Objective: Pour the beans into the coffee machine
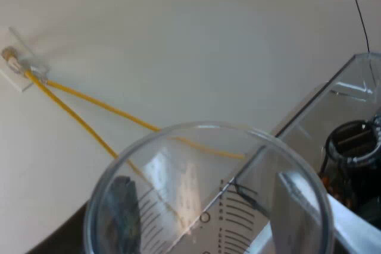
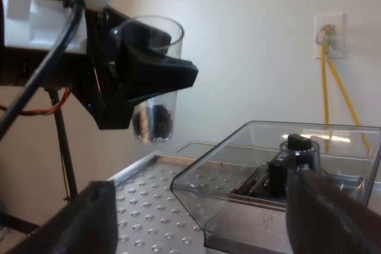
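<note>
Coffee beans (image 2: 153, 122) lay at the bottom of the measuring glass (image 2: 158, 34), which my left gripper (image 2: 152, 75) clasped aloft beside the espresso machine's clear bean hopper (image 2: 238, 159). My right gripper (image 2: 202, 218) hung near the hopper, fingers wide apart, holding nothing.

Measuring glass (image 1: 238, 212) seen close up, open rim foremost, its clear wall printed with graduation lines. Clear bean hopper (image 1: 324, 117) lies just beyond the rim. Two yellow cables (image 1: 89, 105) run to a wall socket (image 1: 15, 63) behind.
</note>
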Tool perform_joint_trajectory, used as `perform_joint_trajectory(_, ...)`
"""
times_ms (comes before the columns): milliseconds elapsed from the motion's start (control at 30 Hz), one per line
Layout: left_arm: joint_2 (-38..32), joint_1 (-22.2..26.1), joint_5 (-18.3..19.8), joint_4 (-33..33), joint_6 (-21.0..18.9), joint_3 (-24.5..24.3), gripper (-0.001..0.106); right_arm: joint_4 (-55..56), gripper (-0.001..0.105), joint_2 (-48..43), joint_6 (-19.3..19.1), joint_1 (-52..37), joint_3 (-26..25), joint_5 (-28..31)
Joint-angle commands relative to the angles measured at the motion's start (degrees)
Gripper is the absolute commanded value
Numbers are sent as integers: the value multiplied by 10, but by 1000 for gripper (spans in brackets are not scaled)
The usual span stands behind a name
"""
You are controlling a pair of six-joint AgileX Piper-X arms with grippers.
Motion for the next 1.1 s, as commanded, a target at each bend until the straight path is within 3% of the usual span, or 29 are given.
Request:
perform_joint_trajectory(33,15,-3,-10,-10,-1,-34,28,-4,62,-7,-2,1,-2,0)
perform_joint_trajectory(300,52,-3,-16,-1,16,-69,28,-4,62,-7,-2,1,-2,0)
perform_joint_trajectory(400,60,-3,-26,0,26,-72,28,-4,62,-7,-2,1,-2,0)
perform_joint_trajectory(500,64,-3,-36,-3,61,-74,28,-4,62,-7,-2,1,-2,0)
perform_joint_trajectory(733,64,-3,-42,-7,71,-74,28,-4,62,-7,-2,1,-2,0)
perform_joint_trajectory(800,64,-3,-42,-10,110,-74,28,-4,62,-7,-2,1,-2,0)
perform_joint_trajectory(1033,64,-8,-42,-20,180,-74,28,-4,62,-7,-2,1,-2,0)
perform_joint_trajectory(1100,64,-14,-42,-24,227,-74,28,-4,62,-7,-2,1,-2,0)
